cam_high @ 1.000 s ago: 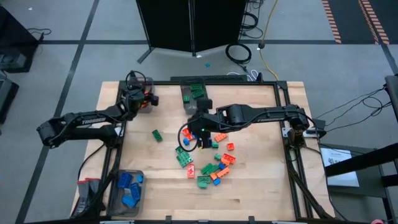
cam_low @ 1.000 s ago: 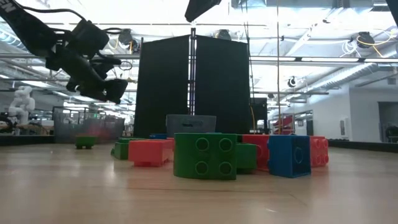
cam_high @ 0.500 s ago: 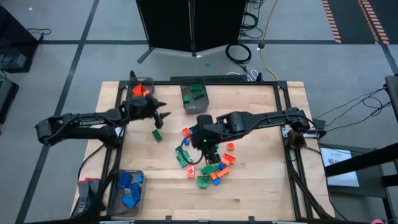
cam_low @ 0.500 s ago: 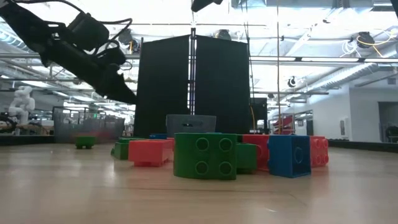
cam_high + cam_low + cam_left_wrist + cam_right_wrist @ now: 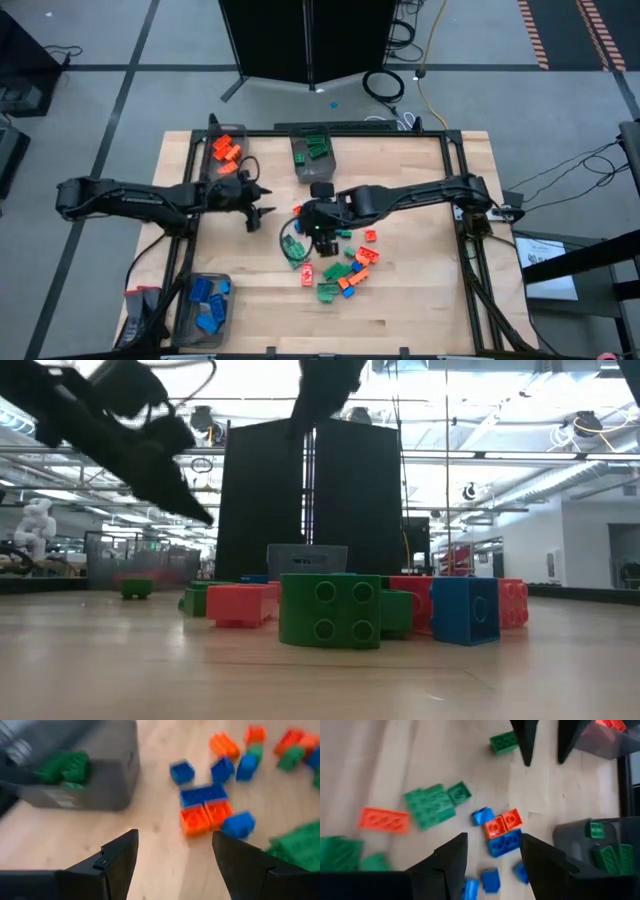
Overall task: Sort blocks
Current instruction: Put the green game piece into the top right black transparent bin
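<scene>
Swinging away from the bin of orange blocks (image 5: 226, 148) at the bench's far left corner, the left gripper (image 5: 262, 198) is now reaching toward the middle of the bench (image 5: 420, 300), its jaws standing open and holding nothing, as the left wrist view shows bare wood between them. Just under its tips a lone green block (image 5: 503, 742) is lying flat, studs up, its long axis running roughly along the bench's depth with a slight slant. The right gripper (image 5: 318, 232) is hovering over the main pile (image 5: 345, 270), jaws parted and empty, above a stuck-together cluster of blue and orange blocks (image 5: 502, 834). Both arms are converging on neighbouring ground, so a careless descent is risking a knock between the fingers, or a nudge that is scattering the loose pile. If the left jaws are closing across the green block's long side rather than its short one, it may be slipping or twisting out. The green bin (image 5: 313, 157) and blue bin (image 5: 204, 303) are waiting well apart.
</scene>
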Robot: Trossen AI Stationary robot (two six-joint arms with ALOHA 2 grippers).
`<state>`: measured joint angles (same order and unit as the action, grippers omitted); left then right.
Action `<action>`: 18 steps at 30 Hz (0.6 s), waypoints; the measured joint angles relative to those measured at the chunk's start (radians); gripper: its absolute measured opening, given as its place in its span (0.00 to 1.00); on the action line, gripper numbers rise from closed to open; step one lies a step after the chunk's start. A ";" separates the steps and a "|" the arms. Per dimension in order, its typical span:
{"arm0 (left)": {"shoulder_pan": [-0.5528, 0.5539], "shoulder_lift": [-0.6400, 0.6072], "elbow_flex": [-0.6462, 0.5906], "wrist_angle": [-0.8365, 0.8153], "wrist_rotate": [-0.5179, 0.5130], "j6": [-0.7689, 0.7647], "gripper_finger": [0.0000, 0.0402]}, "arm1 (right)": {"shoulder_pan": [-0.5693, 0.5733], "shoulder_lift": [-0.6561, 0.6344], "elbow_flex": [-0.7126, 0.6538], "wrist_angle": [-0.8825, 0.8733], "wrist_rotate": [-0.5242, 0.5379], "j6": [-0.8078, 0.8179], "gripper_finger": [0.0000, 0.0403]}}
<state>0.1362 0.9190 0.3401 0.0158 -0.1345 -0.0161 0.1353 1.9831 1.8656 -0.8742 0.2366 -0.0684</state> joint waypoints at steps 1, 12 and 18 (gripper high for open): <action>-0.021 -0.023 0.014 -0.015 -0.022 -0.006 0.64 | -0.010 -0.002 -0.057 0.068 0.000 -0.001 0.44; -0.260 -0.355 0.191 -0.150 -0.132 -0.007 0.64 | -0.088 0.079 -0.499 1.115 0.005 0.155 0.44; -0.321 -0.487 0.202 -0.270 -0.323 -0.042 0.64 | -0.096 0.273 -0.211 1.049 0.083 0.129 0.44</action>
<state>-0.1845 0.4322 0.5423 -0.2537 -0.4575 -0.0583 0.0388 2.2566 1.6542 0.1752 0.3198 0.0606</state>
